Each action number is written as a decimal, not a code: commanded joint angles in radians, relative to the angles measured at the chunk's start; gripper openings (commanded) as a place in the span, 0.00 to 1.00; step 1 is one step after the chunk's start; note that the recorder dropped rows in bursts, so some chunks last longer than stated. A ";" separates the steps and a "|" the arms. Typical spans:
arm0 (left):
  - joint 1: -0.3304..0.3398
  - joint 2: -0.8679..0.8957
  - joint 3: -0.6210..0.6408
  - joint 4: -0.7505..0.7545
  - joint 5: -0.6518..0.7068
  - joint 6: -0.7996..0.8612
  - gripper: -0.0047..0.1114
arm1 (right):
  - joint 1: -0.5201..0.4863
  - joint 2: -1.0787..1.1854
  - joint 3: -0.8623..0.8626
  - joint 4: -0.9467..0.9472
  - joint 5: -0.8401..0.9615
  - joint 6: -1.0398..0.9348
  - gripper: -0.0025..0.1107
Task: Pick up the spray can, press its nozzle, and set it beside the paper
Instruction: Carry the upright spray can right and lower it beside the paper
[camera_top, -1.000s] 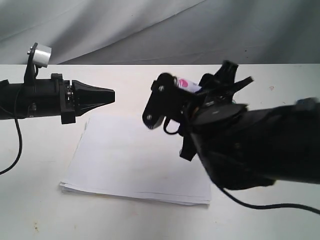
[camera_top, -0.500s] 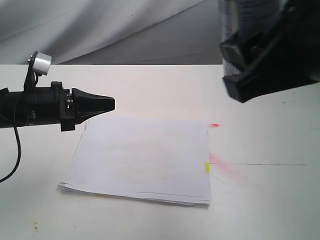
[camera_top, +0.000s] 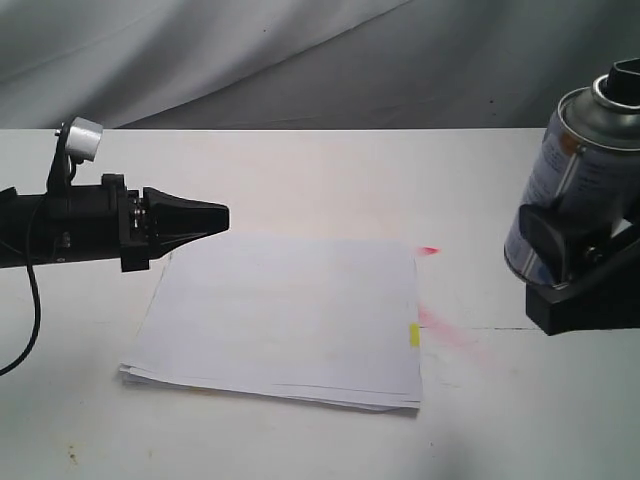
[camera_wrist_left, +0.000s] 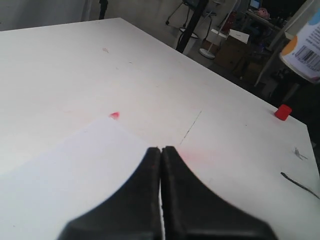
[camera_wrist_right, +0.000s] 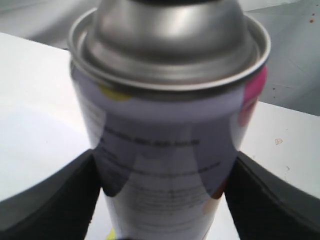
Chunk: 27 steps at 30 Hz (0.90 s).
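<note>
Right end effector (camera_top: 575, 250) has swung clear of the paper (camera_top: 285, 315), spray can (camera_top: 575, 170) clamped upright.
We judge pickup done: can hangs well right of paper, above tabletop (camera_top: 300, 165). Nozzle (camera_top: 625, 82) press possibly pending, then upright set-down. Left end effector (camera_wrist_left: 161, 165) pinched shut, empty.

left gripper (camera_top: 222, 213), left of frame: matte black, fingers tapering to a blunt cone off a ribbed round collar, with a small silver-grey cylinder (camera_top: 82, 110) on a black bracket above and a thin black cable (camera_top: 36, 300) looping below. in the left wrist view its fingers (camera_wrist_left: 131, 205) are smooth black wedges with a hairline seam between them. right gripper (camera_top: 575, 250), right edge: black, rounded finger, blocky base.
</note>
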 joint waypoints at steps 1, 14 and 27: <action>-0.002 -0.009 0.007 -0.012 0.011 0.007 0.04 | 0.002 0.073 0.031 -0.288 0.066 0.320 0.02; -0.002 -0.009 0.047 0.018 0.011 0.005 0.04 | -0.070 0.206 0.020 -0.288 0.043 0.342 0.02; -0.002 -0.009 0.047 0.017 0.011 0.005 0.04 | -0.070 0.206 0.020 -0.288 0.045 0.342 0.02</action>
